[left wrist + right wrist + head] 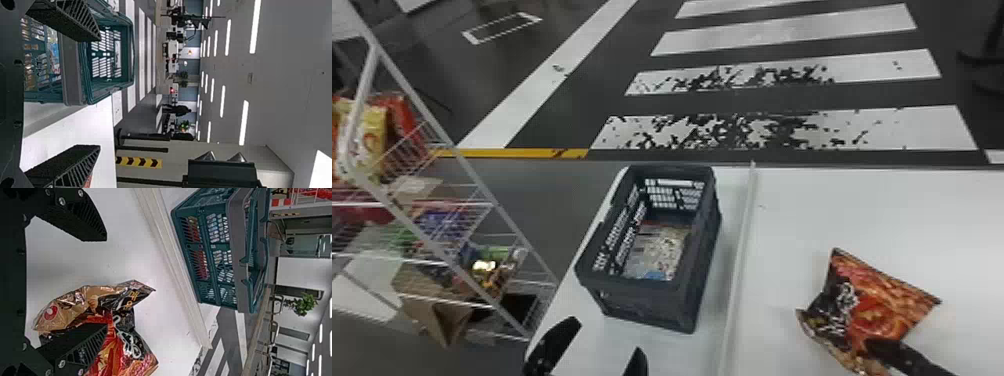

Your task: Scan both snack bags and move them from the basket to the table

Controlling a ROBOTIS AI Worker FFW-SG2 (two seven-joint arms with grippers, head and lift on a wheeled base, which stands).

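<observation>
Snack bags are lying in two places: one glossy orange-red and black foil bag (869,305) is resting on the smooth white table (807,215), and one pale speckled bag (664,247) with a blue patch is lying at the bottom of the basket, its edges too blurred to trace. Over the foil bag one right gripper (899,352) is waiting with its two flat black fingers standing wide apart; one finger is overlapping the bag, the other is well apart from it, so the bag is not being pinched; whether the overlapping finger is pressing on it, I cannot tell. One raised pale strip (738,250) is running along the white surface, between the foil bag and the one dark blue-green rectangular slatted plastic basket (699,295), which is sitting upright and open-topped to the left. Near the basket's closer end, one left gripper (604,340) is hovering with two fingers spread wide and nothing between them. Farther left, one white wire rack (464,167) is holding many colourful packets, too blurred to count. Beyond the table, four broad white stripes (784,31) are crossing the dark floor, two of them showing black worn patches.
</observation>
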